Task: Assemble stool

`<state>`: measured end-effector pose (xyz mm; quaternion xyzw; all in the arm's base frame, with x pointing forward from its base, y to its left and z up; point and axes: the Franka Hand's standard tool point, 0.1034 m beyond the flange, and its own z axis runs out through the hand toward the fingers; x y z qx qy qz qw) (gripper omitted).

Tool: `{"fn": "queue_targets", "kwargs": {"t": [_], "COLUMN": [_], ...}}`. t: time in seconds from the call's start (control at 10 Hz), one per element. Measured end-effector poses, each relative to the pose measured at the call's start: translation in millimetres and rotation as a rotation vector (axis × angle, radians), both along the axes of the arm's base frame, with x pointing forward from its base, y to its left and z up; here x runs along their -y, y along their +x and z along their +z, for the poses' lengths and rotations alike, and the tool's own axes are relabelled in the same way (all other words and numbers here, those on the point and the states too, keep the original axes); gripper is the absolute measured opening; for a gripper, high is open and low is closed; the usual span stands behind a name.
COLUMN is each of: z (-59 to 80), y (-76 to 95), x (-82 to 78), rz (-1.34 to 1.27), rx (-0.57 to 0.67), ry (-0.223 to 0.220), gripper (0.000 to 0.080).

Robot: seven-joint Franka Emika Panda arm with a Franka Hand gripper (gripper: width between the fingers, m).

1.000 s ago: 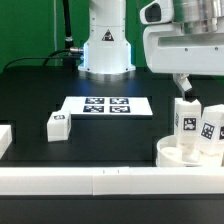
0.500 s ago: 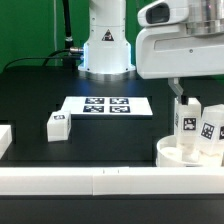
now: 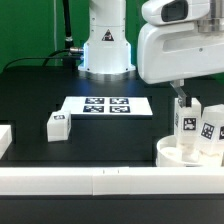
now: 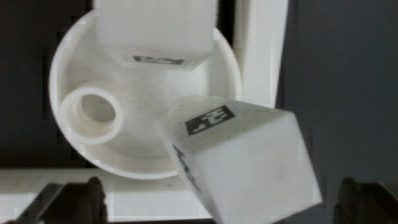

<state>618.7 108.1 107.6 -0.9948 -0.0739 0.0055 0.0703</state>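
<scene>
White round seat [image 3: 172, 153] with two tagged legs [image 3: 186, 123] standing in it (third leg [image 3: 57, 127] lying well apart)

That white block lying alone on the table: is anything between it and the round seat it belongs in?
Nothing visible. Only bare black table lies between the loose leg and the seat; the marker board lies farther back, off that path. One socket shows empty.
</scene>
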Motion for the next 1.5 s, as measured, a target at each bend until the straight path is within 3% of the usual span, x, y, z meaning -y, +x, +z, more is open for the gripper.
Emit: {"fn": "queue_targets", "kwargs": {"t": [0.3,0.8,1.1,1.5], "z": [4.0,3.6,2.3,1.7], "y": [2.1,3.6,13.9,17.0], "x": [-0.9,3.6,-1.5,0.4], "rz": [0.428,0.759,1.174,1.385], "rx": [0.041,0.075,0.125,0.150], "ry": [-0.063,-0.059,-0.116,-0.128], "gripper": [0.0649,0.0649,0.0649,0.0649]}}
